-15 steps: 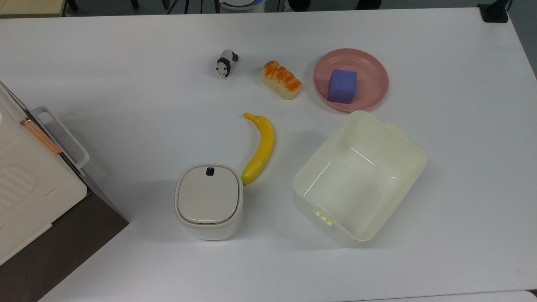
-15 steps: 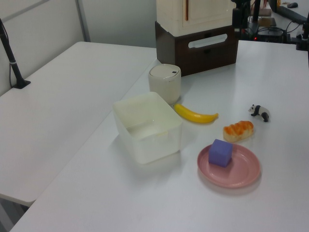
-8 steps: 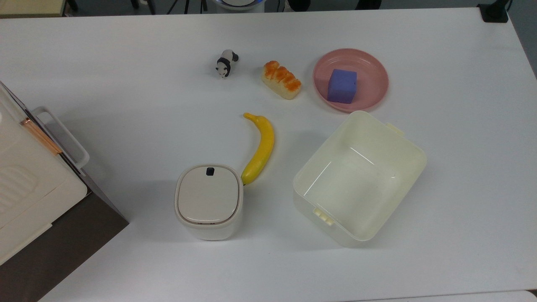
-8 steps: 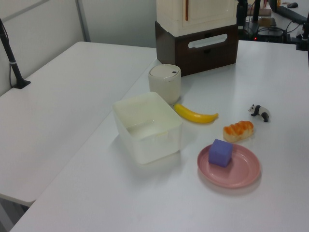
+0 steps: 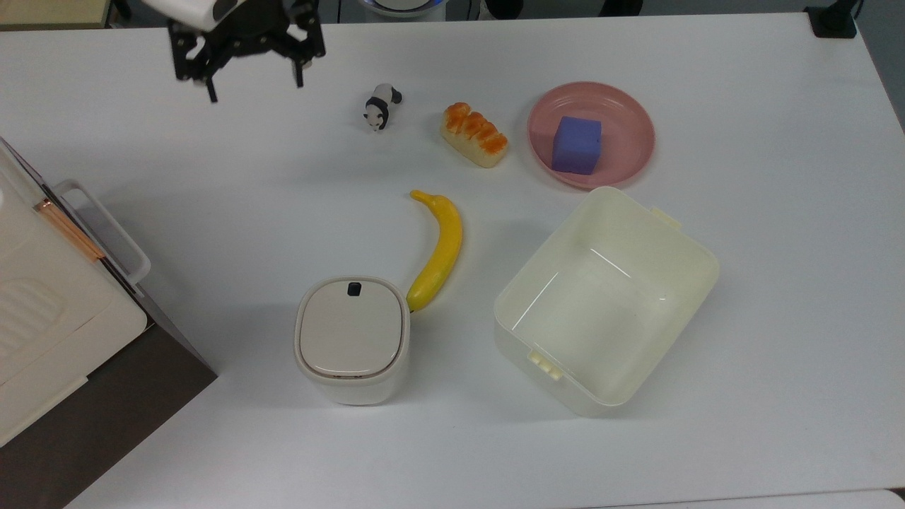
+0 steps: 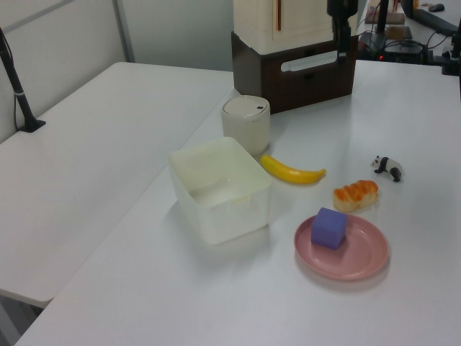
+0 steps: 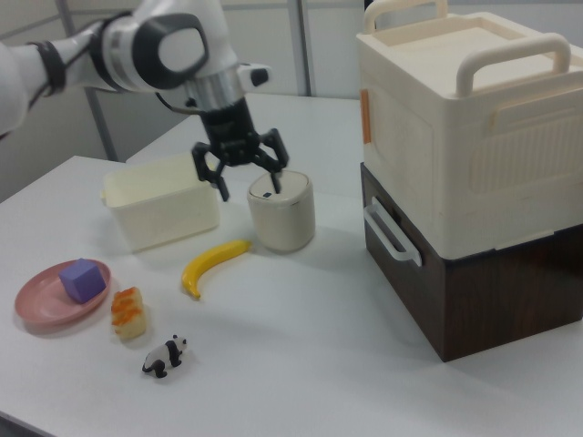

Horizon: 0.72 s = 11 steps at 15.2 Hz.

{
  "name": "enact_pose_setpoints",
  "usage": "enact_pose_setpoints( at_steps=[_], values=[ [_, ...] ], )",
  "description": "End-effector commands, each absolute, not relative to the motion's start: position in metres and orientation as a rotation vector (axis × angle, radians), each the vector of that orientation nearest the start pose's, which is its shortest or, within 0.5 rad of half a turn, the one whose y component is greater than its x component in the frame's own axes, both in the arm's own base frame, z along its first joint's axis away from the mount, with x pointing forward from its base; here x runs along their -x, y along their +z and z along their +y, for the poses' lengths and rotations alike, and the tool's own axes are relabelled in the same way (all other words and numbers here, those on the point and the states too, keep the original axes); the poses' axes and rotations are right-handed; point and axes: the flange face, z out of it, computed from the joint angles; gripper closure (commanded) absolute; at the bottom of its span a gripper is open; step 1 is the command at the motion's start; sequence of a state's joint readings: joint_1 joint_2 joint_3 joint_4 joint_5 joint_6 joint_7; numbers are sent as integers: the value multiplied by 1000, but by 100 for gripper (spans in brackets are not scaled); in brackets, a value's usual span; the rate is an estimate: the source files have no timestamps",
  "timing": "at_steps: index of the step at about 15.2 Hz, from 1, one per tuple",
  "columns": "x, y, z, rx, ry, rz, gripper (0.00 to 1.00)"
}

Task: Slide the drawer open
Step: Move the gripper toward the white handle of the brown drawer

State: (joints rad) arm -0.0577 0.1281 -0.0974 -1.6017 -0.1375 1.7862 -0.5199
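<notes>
The claw (image 5: 252, 76) has just come into the scene: half a second ago the top view showed no arm, and now the claw hangs over the far left part of the counter (image 5: 778, 318), to the left of the panda figurine (image 5: 382, 106) as the top view shows it. Its fingers are spread wide and hold nothing; the right view shows it (image 7: 244, 178) the same way, raised above the counter.

The drawer (image 7: 455, 273) sits shut in the dark brown cabinet under the cream-white appliance (image 7: 474, 127), at the top view's left edge, its white loop handle (image 5: 106, 226) facing the open counter. Nothing else has shifted, neither the banana (image 5: 440, 249) nor the lidded bin (image 5: 352, 339).

So the approach has begun but the handle is untouched. The claw is well apart from it, and likely must descend and travel toward the top view's near left to reach it.
</notes>
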Motion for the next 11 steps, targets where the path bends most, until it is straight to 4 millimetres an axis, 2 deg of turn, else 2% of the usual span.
enact_pose_setpoints(
  at_steps=[1, 3, 4, 7, 11],
  values=[
    [-614, 533, -127, 3204, -67, -935, 0],
    [-620, 525, -137, 3192, -96, -1029, 0],
    [-625, 515, -145, 3184, -96, -1081, 0],
    [-634, 500, -155, 3204, -103, -1134, 0],
    [-641, 479, -183, 3227, -107, -1197, 0]
  ],
)
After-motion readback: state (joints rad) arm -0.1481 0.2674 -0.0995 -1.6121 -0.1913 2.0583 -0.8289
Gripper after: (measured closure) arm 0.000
